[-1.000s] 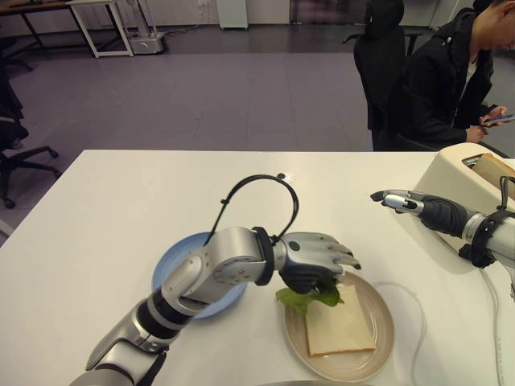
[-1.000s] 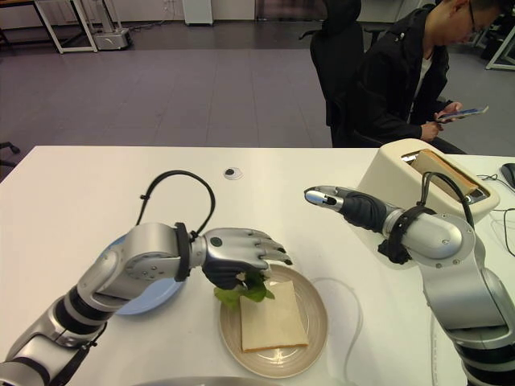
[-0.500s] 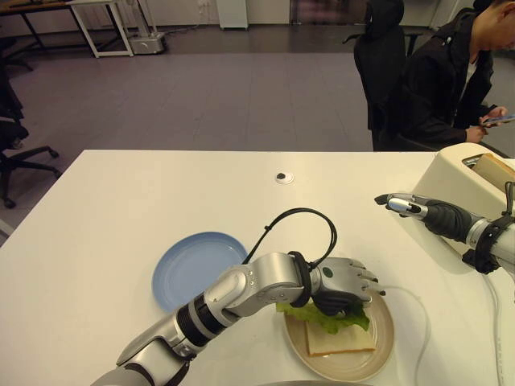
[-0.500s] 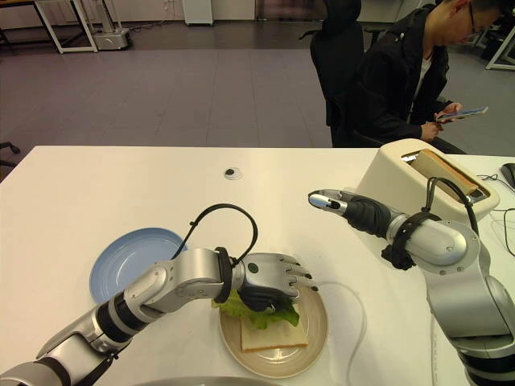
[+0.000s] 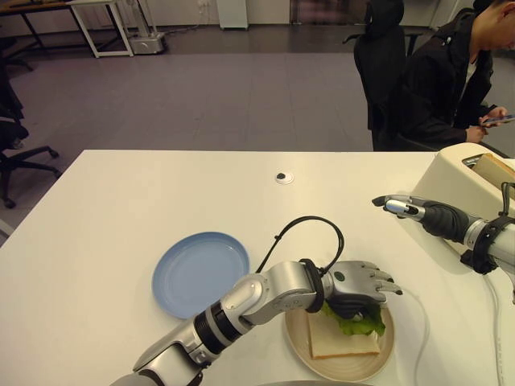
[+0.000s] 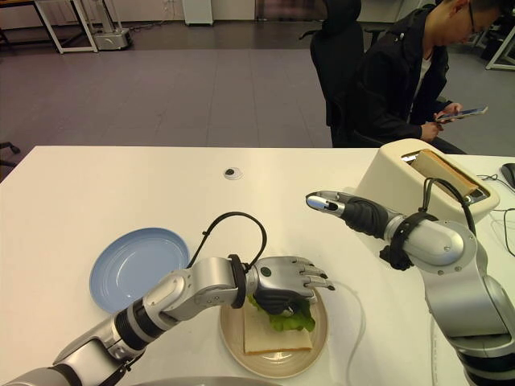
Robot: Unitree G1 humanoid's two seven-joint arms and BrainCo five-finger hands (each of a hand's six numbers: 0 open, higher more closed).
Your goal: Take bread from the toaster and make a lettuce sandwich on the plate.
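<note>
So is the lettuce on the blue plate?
No, the lettuce lies on the bread slice on the beige plate, under the left hand.

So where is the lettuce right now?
The lettuce lies on the bread slice on the tan plate, gripped by the left robot hand, just right of the blue plate.
</note>
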